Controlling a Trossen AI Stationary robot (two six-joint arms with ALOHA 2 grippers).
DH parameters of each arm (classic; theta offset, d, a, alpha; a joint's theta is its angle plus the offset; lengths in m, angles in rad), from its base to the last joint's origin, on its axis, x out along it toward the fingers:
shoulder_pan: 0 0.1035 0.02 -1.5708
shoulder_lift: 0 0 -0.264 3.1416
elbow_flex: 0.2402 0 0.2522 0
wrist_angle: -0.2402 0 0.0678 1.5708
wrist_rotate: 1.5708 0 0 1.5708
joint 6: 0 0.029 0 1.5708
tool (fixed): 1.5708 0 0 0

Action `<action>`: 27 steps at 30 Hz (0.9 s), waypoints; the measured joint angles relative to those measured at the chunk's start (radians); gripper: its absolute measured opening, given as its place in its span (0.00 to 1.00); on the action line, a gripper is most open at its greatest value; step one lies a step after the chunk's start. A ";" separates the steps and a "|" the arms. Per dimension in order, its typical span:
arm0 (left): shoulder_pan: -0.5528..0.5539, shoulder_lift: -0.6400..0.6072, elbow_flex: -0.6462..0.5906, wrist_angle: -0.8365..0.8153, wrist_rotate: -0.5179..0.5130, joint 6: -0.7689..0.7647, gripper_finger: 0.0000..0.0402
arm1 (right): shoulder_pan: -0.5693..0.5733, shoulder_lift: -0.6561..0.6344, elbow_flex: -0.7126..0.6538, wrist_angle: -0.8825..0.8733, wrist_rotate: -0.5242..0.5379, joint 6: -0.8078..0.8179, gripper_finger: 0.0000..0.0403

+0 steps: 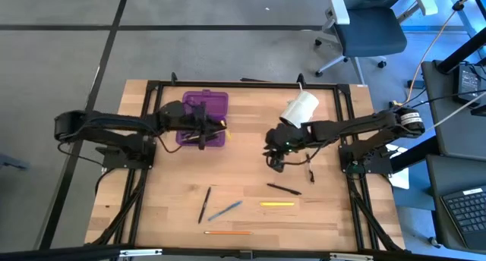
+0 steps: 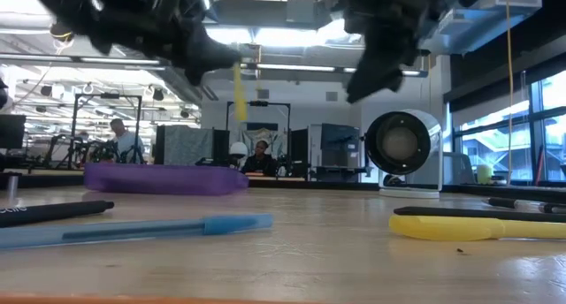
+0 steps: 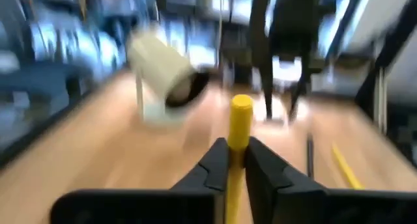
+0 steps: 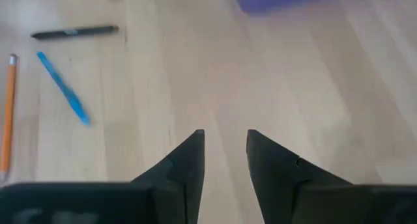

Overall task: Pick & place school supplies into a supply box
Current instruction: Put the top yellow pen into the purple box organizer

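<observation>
The purple supply box (image 1: 206, 103) lies open at the table's far left; in the low view the box (image 2: 164, 178) is a flat purple shape. My left gripper (image 1: 211, 127) hovers at its right edge, shut on a yellow pen (image 2: 239, 92). My right gripper (image 1: 272, 153) hangs open above the table's middle, and nothing is between its fingers (image 4: 225, 136). A black pen (image 1: 205, 204), a blue pen (image 1: 225, 210), an orange pencil (image 1: 228, 233), a yellow marker (image 1: 277, 204) and a second black pen (image 1: 283, 188) lie flat near the front edge. My left gripper pinches the yellow pen's shaft (image 3: 236, 155) between its two fingers, which come at it nearly level from the table's left. One blunt end (image 3: 240, 107) sticks up past the fingertips. The rest of the pen hangs about upright below them (image 2: 240, 101), clear of table and box.
A white lamp with a cylindrical head stands at the far right, just behind my right arm. Bare wood lies between the box and the pens near the front edge. A black frame (image 1: 250, 84) runs around the table top.
</observation>
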 joint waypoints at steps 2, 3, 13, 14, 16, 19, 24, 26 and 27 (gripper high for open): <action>-0.005 -0.022 0.107 -0.299 -0.047 0.038 0.04 | -0.001 -0.008 0.000 -0.057 0.001 0.043 0.30; -0.011 -0.025 0.165 -0.449 -0.091 0.052 0.04 | -0.001 -0.008 0.000 -0.068 0.002 0.052 0.30; -0.019 0.173 0.455 -1.102 -0.359 0.106 0.04 | -0.001 -0.005 0.000 -0.071 0.004 0.066 0.30; -0.012 0.204 0.463 -1.128 -0.359 0.118 0.04 | -0.001 -0.005 0.000 -0.075 -0.001 0.067 0.30; 0.003 0.264 0.480 -1.193 -0.362 0.140 0.04 | -0.001 -0.005 0.000 -0.086 -0.022 0.092 0.30; 0.022 0.344 0.504 -1.233 -0.363 0.147 0.05 | -0.001 -0.005 0.000 -0.097 -0.078 0.144 0.30; 0.032 0.442 0.532 -1.243 -0.361 0.182 0.05 | 0.008 -0.005 0.000 -0.115 -0.210 0.167 0.30; 0.032 0.476 0.539 -1.240 -0.362 0.183 0.05 | 0.019 -0.005 0.001 -0.162 -0.237 0.261 0.30; 0.032 0.488 0.541 -1.243 -0.363 0.183 0.05 | 0.025 -0.005 0.001 -0.204 -0.235 0.338 0.30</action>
